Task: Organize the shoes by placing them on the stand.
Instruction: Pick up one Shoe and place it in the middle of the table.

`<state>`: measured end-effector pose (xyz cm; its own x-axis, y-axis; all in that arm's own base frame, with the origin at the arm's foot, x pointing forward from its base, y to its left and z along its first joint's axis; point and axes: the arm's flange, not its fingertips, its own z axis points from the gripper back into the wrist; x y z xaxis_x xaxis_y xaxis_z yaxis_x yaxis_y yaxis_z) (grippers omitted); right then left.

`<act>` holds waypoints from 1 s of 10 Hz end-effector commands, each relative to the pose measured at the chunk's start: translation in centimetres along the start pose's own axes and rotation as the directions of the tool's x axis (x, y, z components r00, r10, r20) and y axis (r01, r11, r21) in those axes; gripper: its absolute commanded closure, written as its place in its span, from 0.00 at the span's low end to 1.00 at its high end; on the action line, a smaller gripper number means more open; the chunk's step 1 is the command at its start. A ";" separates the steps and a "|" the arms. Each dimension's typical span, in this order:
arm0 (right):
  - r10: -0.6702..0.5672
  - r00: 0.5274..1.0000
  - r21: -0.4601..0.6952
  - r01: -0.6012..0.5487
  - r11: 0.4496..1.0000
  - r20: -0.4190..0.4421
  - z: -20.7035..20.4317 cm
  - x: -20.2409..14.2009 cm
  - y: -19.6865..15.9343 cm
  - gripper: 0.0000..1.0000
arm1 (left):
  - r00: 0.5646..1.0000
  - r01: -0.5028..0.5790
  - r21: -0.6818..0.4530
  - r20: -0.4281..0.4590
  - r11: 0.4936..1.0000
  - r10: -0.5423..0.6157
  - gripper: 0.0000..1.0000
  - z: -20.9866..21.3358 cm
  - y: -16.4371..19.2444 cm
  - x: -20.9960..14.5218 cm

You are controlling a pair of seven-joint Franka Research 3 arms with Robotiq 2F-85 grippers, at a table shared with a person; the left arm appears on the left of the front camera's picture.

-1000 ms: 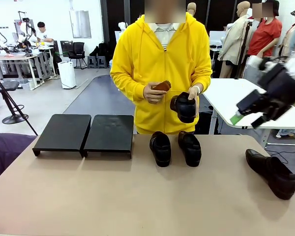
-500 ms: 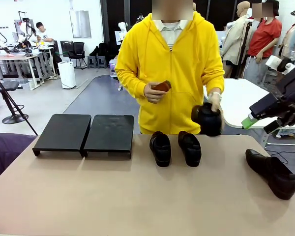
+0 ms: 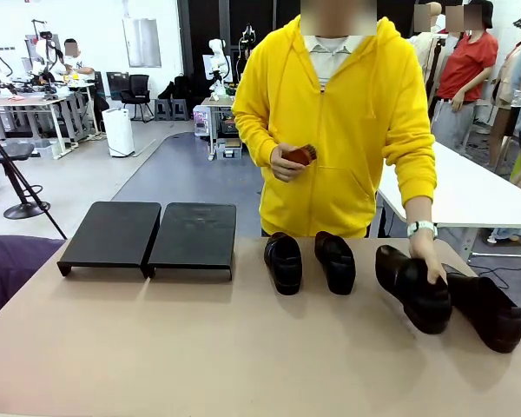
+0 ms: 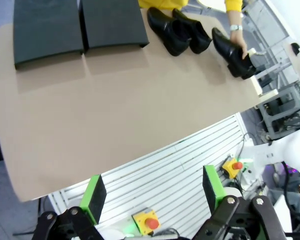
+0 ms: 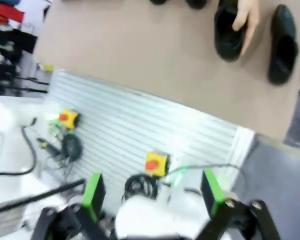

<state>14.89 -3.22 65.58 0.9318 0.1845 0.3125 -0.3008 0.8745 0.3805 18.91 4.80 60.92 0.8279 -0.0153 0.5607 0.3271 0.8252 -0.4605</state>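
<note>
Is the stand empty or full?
Empty: the stand has bare tops; the shoes sit beside it on the table.

- No writing, brand or number can be read on the shoes (image 3: 286, 261) or the stand (image 3: 191, 230)
- The yellow button boxes (image 4: 146, 220) below the table (image 3: 243, 356) edge carry no legible label

Bright, even overhead light; soft shadows under the glossy black leather shoes (image 3: 286, 261) on the tan tabletop (image 3: 200, 347). Right wrist view is motion-blurred; both wrist views bow at edges.
</note>
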 end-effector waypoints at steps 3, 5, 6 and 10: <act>-0.065 0.998 0.016 0.065 0.998 0.008 0.0 -1.7 -0.2 0.00 | 1.000 0.009 -0.021 0.003 1.000 -0.009 0.00 0.2 0.0 0.1; -0.028 0.999 0.028 0.026 0.999 0.037 -0.5 -0.6 -0.7 0.00 | 1.000 0.009 -0.021 0.003 1.000 -0.009 0.00 0.2 0.0 0.1; -0.015 0.999 0.037 0.013 0.999 0.042 -1.0 0.8 -0.7 0.00 | 1.000 0.009 -0.021 0.003 1.000 -0.009 0.00 0.2 0.0 0.1; -0.061 0.998 -0.019 0.061 0.998 0.005 -8.8 15.8 0.8 0.00 | 1.000 0.009 -0.021 0.003 1.000 -0.009 0.00 0.2 0.0 0.1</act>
<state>26.42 2.21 62.43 0.9392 0.1213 0.3211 -0.2467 0.8890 0.3857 18.88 4.79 60.94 0.8278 -0.0158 0.5608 0.3274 0.8253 -0.4601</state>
